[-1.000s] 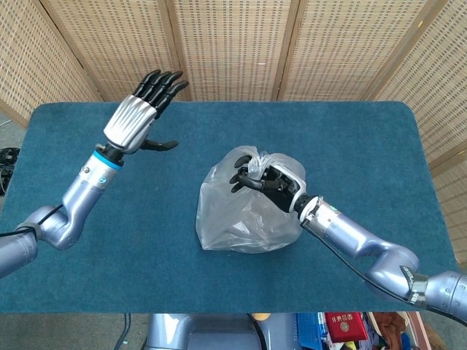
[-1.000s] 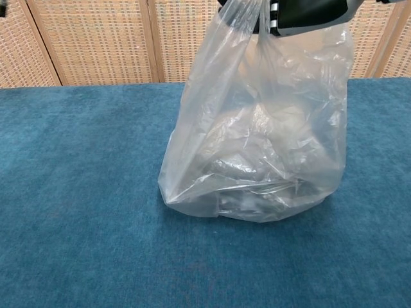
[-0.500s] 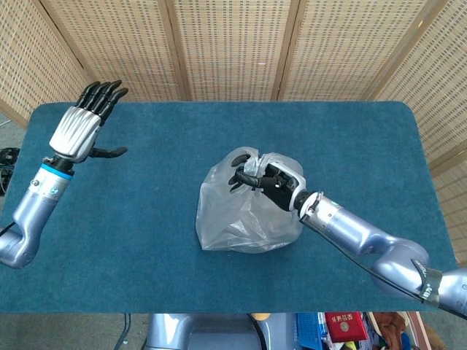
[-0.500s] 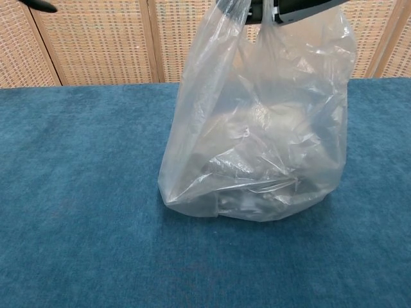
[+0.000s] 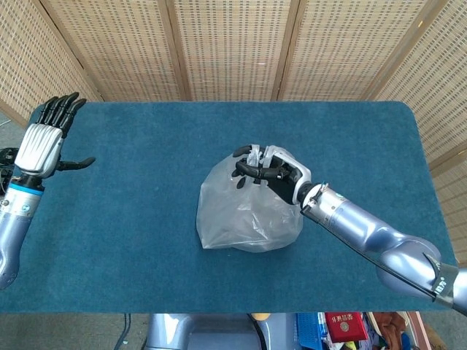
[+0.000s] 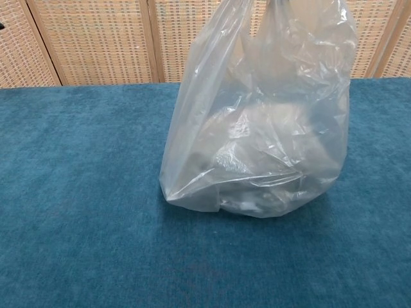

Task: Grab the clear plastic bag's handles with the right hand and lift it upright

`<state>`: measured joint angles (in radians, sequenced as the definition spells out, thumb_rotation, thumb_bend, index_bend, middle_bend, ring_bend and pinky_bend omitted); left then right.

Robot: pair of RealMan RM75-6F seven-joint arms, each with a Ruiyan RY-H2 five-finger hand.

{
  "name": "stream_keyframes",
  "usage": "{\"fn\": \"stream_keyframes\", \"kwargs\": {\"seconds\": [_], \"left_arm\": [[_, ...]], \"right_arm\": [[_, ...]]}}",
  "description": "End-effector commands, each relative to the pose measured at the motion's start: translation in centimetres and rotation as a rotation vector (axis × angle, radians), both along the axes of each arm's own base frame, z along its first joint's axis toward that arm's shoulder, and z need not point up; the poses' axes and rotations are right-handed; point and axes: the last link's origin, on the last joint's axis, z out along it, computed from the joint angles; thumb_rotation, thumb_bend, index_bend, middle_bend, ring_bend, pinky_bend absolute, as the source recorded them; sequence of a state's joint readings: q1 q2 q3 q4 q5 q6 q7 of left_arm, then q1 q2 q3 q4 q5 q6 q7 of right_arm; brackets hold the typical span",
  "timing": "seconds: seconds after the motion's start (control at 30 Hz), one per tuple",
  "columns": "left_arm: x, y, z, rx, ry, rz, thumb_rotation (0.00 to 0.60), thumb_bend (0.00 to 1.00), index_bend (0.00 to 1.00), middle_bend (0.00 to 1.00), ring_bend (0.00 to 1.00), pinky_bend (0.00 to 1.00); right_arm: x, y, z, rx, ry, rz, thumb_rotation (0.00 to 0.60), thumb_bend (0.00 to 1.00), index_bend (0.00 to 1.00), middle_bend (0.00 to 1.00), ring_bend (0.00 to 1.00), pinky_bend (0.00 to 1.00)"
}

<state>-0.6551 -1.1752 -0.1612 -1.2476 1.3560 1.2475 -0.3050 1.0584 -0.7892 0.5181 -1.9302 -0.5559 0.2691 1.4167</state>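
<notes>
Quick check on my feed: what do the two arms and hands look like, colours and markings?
Both arms are glossy silver-grey. The left hand has a ribbed silver back, black fingers and a blue wrist ring. The right hand is black with white shell panels.

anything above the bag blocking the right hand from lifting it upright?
Nothing visible. The right hand already grips the handles at the top of the clear plastic bag, and no object shows above it in either view. The left hand is open, far off at the table edge.
</notes>
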Motion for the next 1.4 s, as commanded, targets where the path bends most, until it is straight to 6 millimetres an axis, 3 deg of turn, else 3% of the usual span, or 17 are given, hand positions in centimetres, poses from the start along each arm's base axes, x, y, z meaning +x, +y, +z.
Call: {"fn": "stream_keyframes", "kwargs": {"seconds": [0.03,0.27,0.47,0.53,0.6,0.63,0.7,1.07,1.4], "left_arm": [[-3.2,-1.5,0.8,0.010,-0.017,0.076,0.600,0.04,0.00,0.00,0.00,0.00],[-5.0,-4.3,-0.1,0.028,-0.051,0.152,0.600,0.04,0.00,0.00,0.00,0.00],[-5.2,-6.3,-0.8,0.037,-0.125,0.219,0.600,0.05,0.00,0.00,0.00,0.00],[-5.4,-6.7,-1.0,0.035,-0.132,0.233,0.600,0.05,0.00,0.00,0.00,0.00],[-5.7,-6.8,-1.2,0.037,-0.131,0.246,0.600,0.06,0.00,0.00,0.00,0.00],[-5.8,-6.8,-1.3,0.038,-0.131,0.249,0.600,0.06,0.00,0.00,0.00,0.00],[-6.0,-6.7,-1.3,0.043,-0.131,0.254,0.600,0.06,0.00,0.00,0.00,0.00],[-6.8,-7.7,-1.1,0.045,-0.106,0.342,0.600,0.10,0.00,0.00,0.00,0.00],[-9.2,-9.4,0.1,0.091,-0.088,0.495,0.600,0.12,0.00,0.00,0.00,0.00]], "right_arm": [[0.6,0.2,0.5,-0.018,0.005,-0.001,0.600,0.39,0.45,0.66,0.45,0.50],[1.2,0.4,1.2,-0.039,-0.003,-0.010,0.600,0.39,0.46,0.66,0.47,0.50],[1.7,0.2,1.5,-0.057,-0.021,-0.016,0.600,0.43,0.52,0.72,0.57,0.57],[1.9,0.2,1.5,-0.064,-0.016,-0.012,0.600,0.54,0.55,0.75,0.63,0.62],[1.9,0.1,1.5,-0.074,-0.001,-0.007,0.600,0.81,0.59,0.79,0.70,0.68],[1.9,0.0,1.5,-0.081,0.007,-0.007,0.600,0.90,0.59,0.80,0.71,0.70],[1.9,-0.2,1.4,-0.102,0.032,0.004,0.600,1.00,0.59,0.81,0.77,0.76],[2.4,-0.4,2.4,-0.236,0.126,0.071,0.600,1.00,0.59,0.81,0.83,0.82],[3.9,-0.2,4.1,-0.290,0.131,0.107,0.600,1.00,0.59,0.81,0.83,0.82]]}}
